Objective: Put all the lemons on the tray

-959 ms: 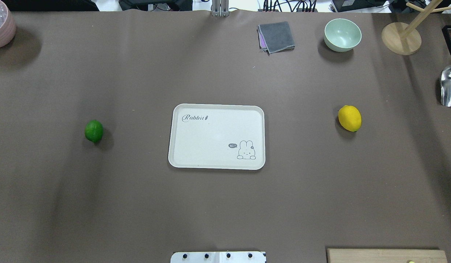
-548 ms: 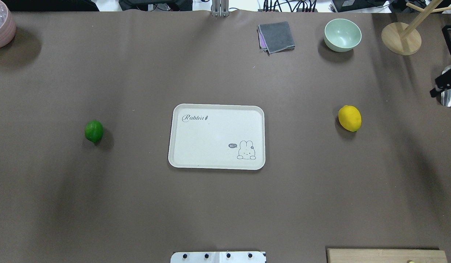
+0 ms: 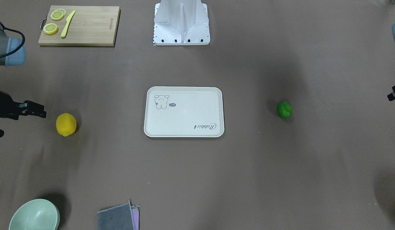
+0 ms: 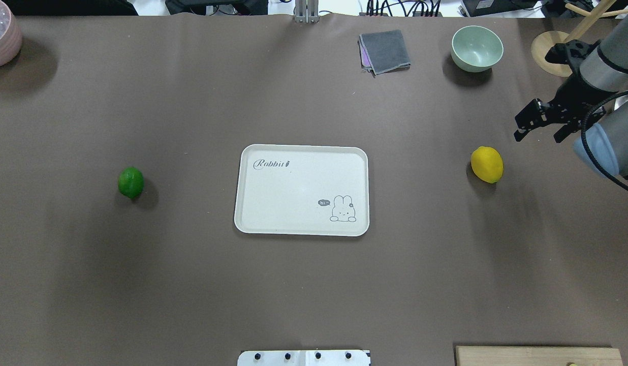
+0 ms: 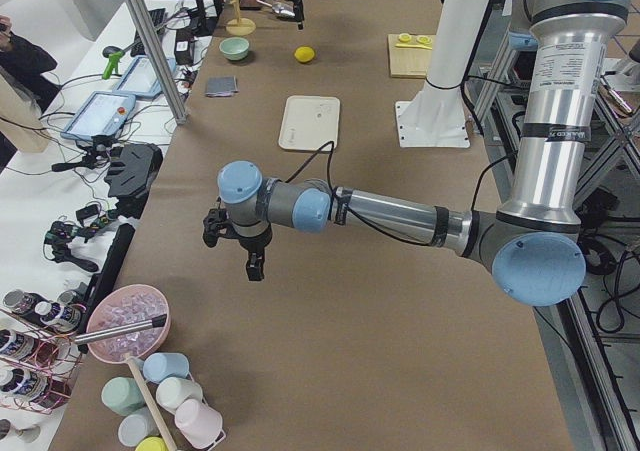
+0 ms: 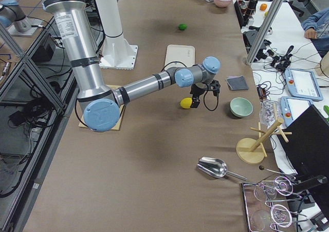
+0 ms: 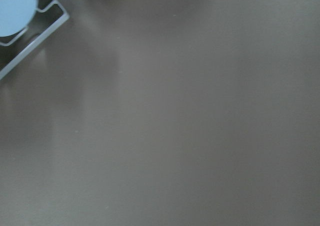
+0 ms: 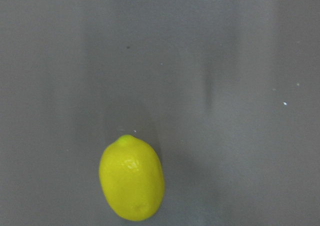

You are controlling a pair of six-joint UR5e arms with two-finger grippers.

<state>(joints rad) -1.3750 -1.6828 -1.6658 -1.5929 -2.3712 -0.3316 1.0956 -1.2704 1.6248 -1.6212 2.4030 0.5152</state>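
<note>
right gripper [image 4: 539, 134]: fingers are standing wide apart, gripping nothing, touching nothing, hanging above the table [image 4: 192, 284]
left gripper [image 5: 232, 256]: hovering over bare tabletop at the robot's left end; only a sliver is showing in the front view, so I cannot tell whether it is apart or together
yellow lemon [image 4: 487, 164]: lying on its side on the table, just beside the right gripper, on the tray side of it and slightly nearer the robot, not touching it; oval, nubbed tip, bright, lightly dimpled skin
green lemon [image 4: 130, 182]: lying on the table well apart from the right gripper, on the far side of the tray from it, between the tray and the left gripper; small oval, glossy
tray [image 4: 293, 193]: sitting flat between the two lemons, carrying nothing; cream, matte, rectangular, rounded corners, raised rim, rabbit drawing and grey script
bowl [image 4: 477, 48]: sitting near the right gripper, further from the robot; pale green, round, smooth
cloth [image 4: 385, 51]: lying folded beside the bowl; grey, soft
table: brown, matte covering, faintly creased
</note>
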